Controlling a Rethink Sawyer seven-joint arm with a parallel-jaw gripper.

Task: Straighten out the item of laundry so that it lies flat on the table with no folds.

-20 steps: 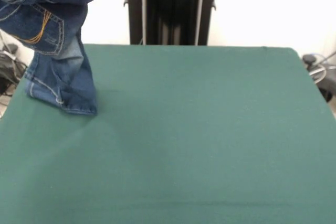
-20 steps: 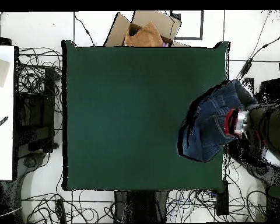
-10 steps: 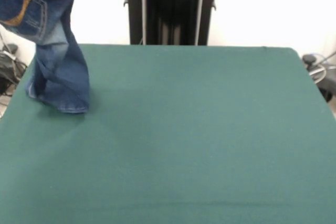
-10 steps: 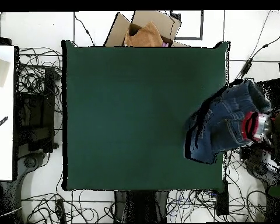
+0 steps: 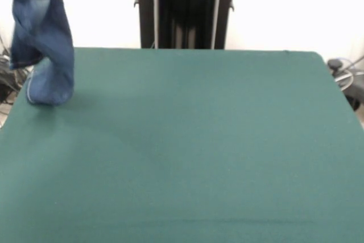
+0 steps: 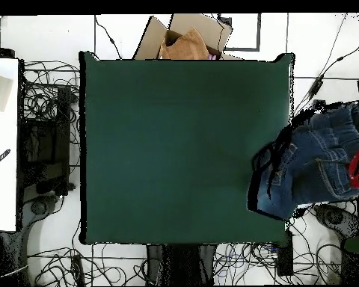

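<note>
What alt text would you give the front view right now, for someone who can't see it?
A small pair of blue denim jeans hangs from above at the left edge of the picture, its lowest part bunched on the corner of a green table. The rest of the tabletop is bare, and a black pedestal stands behind it.

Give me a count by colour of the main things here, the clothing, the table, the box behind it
Blue: 1, the jeans
Green: 1, the table
Brown: 1, the cardboard box beyond the table's edge
Total: 3
</note>
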